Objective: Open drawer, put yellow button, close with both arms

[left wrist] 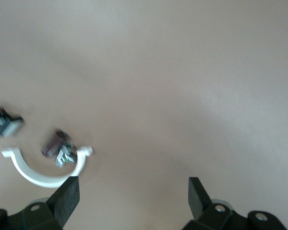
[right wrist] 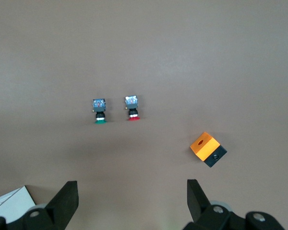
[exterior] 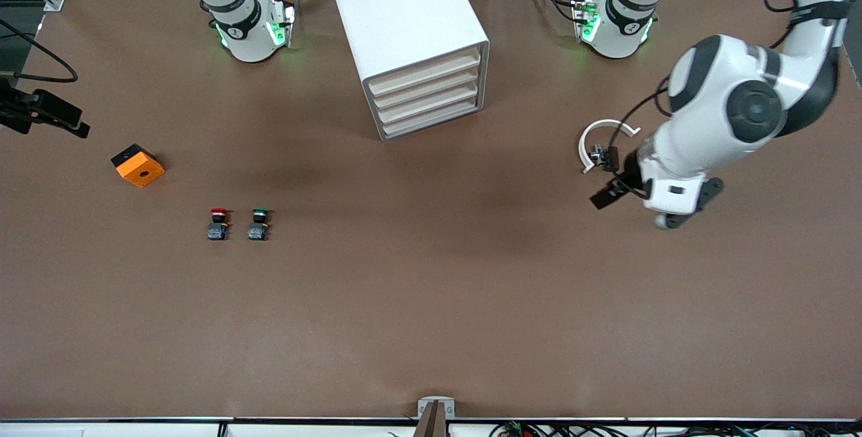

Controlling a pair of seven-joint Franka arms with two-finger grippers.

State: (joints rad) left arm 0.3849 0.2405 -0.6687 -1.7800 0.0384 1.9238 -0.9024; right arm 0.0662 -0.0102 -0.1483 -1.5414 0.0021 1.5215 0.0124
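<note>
Hovering wide-open and empty, left jaws (exterior: pixel 604 178) beside a white ring (exterior: pixel 601 139), right jaws (right wrist: pixel 129 201) probably above bare tabletop (exterior: pixel 431 289).

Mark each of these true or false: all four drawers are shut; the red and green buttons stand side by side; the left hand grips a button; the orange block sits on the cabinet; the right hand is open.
1. All four drawers are shut. True.
2. The red button stands beside the green button. True.
3. The left hand grips a button. False: it is open and empty, over the table by a white arc.
4. The orange block sits on the cabinet. False: it lies on the table toward the right arm's end.
5. The right hand is open. True.
</note>
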